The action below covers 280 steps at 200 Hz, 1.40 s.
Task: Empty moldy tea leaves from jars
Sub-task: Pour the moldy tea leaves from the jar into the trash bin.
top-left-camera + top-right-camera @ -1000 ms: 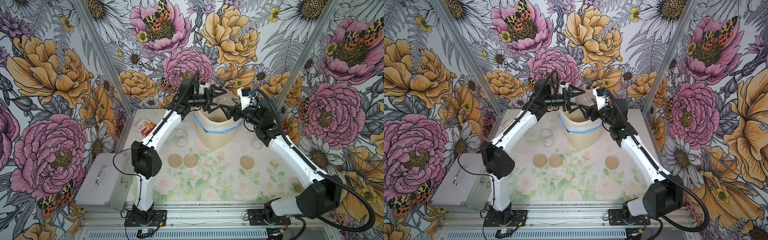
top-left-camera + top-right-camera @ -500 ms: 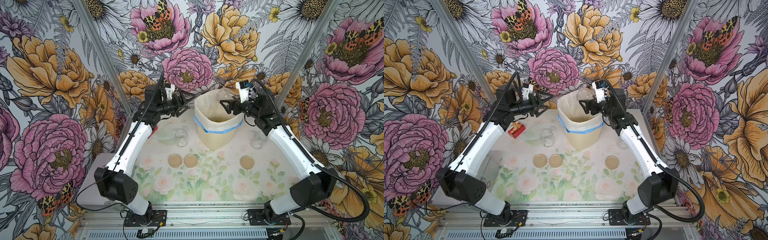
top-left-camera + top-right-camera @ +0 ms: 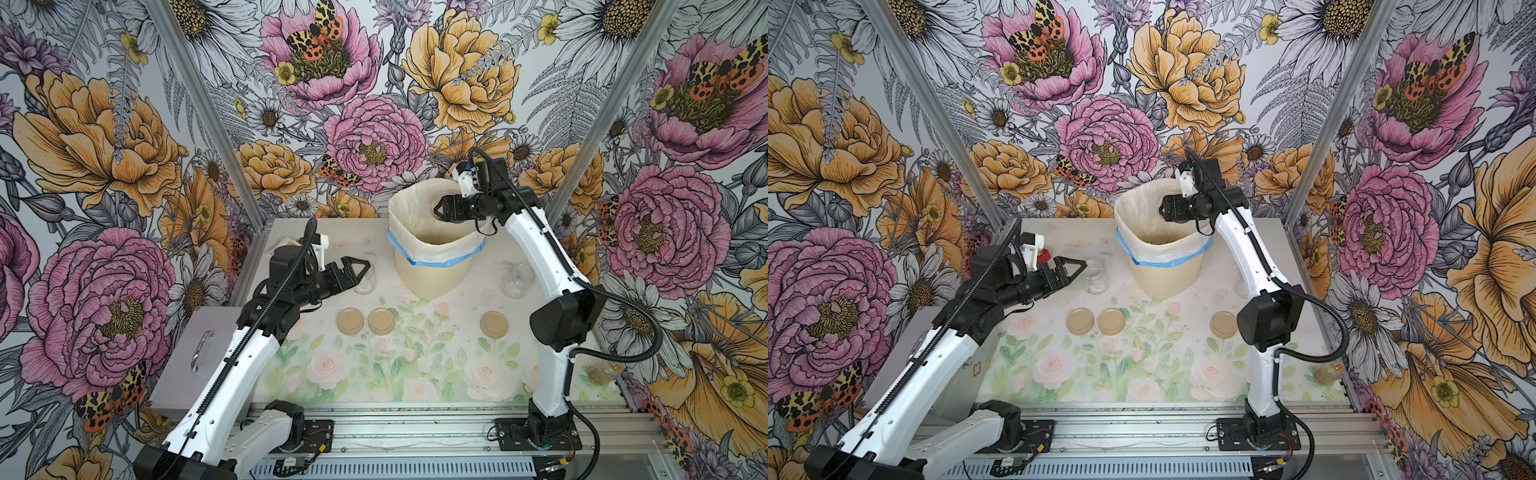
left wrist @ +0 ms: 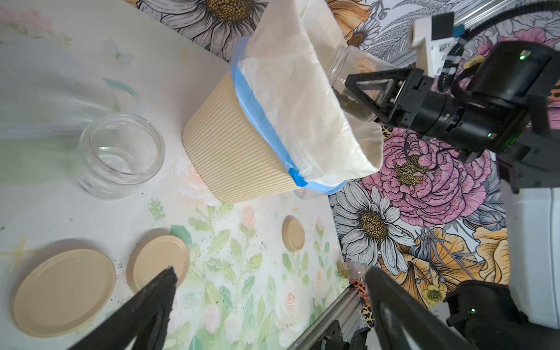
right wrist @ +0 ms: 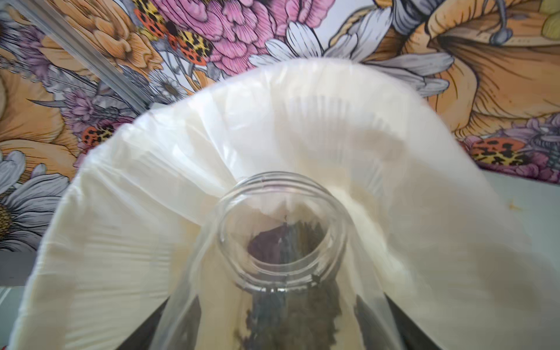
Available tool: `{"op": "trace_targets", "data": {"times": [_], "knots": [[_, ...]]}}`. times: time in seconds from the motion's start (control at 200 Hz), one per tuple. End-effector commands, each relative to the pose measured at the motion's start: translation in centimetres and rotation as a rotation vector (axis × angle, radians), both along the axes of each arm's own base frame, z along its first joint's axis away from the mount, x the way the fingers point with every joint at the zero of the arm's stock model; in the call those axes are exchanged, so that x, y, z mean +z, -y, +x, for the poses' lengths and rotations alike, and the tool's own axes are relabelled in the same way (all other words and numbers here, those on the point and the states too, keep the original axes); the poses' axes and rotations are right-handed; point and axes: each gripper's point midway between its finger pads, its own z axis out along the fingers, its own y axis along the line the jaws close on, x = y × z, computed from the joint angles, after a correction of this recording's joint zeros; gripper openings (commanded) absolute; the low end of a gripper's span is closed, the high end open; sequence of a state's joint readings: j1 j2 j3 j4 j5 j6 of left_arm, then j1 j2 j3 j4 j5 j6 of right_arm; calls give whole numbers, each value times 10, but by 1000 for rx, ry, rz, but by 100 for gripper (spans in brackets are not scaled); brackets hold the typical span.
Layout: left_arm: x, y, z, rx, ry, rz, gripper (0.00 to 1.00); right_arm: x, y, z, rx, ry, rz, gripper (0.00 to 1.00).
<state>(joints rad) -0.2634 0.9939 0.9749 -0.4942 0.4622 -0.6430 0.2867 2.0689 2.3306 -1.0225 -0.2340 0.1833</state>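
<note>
The held jar shows well only from the wrists. In both top views it is nearly lost, clear glass against the pale bag lining the cream ribbed bin. A third jar stands on the surface to the bin's right. In a top view the right arm covers most of it, and from the left wrist only a sliver shows past the bin. A small jar-like thing with tan contents near the surface's right edge is too blurred to identify. A red packet sits largely behind the left arm. The right hand is clamped on the held jar's lower body, a finger on each side, above the bin's open mouth near its right rim. The moldy tea leaves are inside this jar, a dark clump along its lower wall toward the base, between the fingers. The jar's long axis continues the hand's own line, slanting steeply down. Its mouth points away from the wrist, across the bag's opening toward the robot's left and downward. The left hand hangs open and empty, fingers wide apart, near an empty jar that stands upright left of the bin. Three tan lids lie flat on the surface in front of the bin.
</note>
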Motion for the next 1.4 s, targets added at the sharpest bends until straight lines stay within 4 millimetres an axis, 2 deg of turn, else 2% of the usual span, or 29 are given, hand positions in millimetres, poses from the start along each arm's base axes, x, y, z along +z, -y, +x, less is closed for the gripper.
{"op": "trace_targets", "data": {"times": [0.0,0.255,0.345,0.701,0.756,0.861,0.956,1.046,1.146,1.261,1.396], "knots": [[1,-10,-2,20,50,31,99,-1,4,-7,-44,-50,-70,59],[-4,-18,0,22,37,27,99,-58,-6,-17,-11,-188,-229,59],[-6,-18,0,18,32,29,99,-70,-9,-20,-1,-208,-273,59],[-3,-16,5,12,32,29,99,-56,-8,-13,3,-149,-288,59],[-1,-14,7,1,36,32,99,-49,-9,-11,1,-125,-280,59],[9,-14,12,0,66,50,99,-15,-10,-4,-11,-27,-243,59],[26,-14,19,-1,130,85,99,20,-12,-3,-17,66,-189,59],[51,-9,27,-20,236,152,99,52,-10,-5,-31,148,-152,60],[83,7,36,-69,386,246,99,78,-5,-12,-42,203,-124,60],[115,31,47,-128,556,322,99,96,1,-21,-53,232,-114,60],[140,74,50,-241,848,405,99,117,5,-37,-39,269,-102,61]]}}
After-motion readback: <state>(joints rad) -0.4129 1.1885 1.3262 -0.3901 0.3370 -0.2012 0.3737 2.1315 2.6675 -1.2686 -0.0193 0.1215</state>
